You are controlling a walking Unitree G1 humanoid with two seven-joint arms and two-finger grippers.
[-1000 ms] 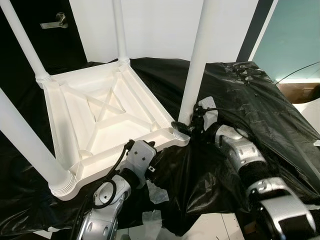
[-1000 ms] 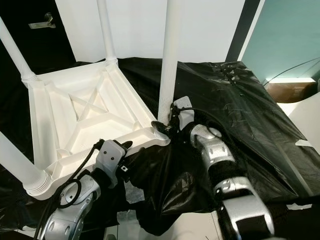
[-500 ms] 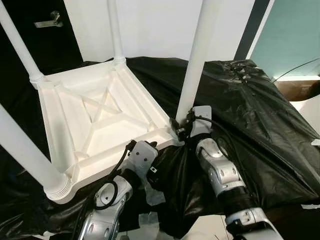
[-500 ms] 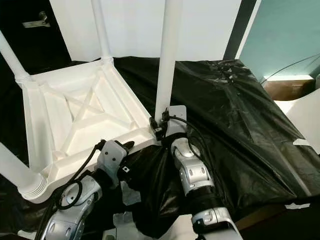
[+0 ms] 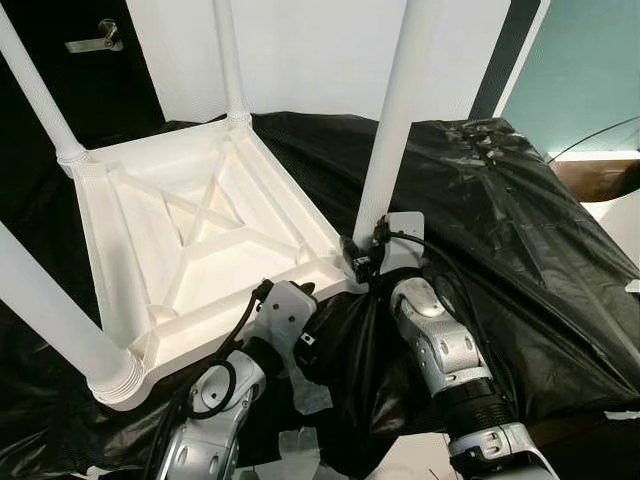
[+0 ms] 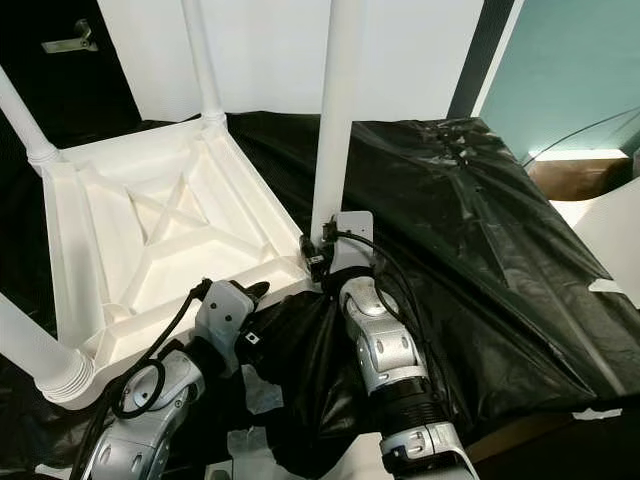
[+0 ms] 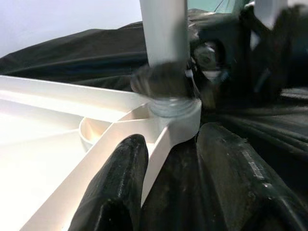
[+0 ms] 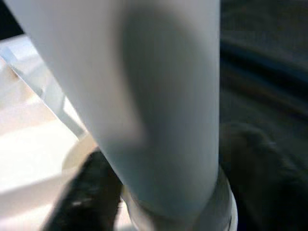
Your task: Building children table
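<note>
A white children's table lies upside down on black plastic sheeting, its ribbed underside facing up and its legs standing upright. My right gripper is at the near right corner, shut around the base of the table leg. In the right wrist view the leg stands between both black fingers. My left gripper is at the front rim. In the left wrist view the left gripper has its fingers parted over the rim, not holding it.
Black plastic sheeting covers the work surface and hangs over its front edge. A black door with a metal handle is at the back left, and a teal panel at the back right. Pale scraps lie below the front edge.
My right forearm has swung in from the right to sit in front of the leg, while its gripper stayed at the leg's base. The left gripper kept its place on the rim.
</note>
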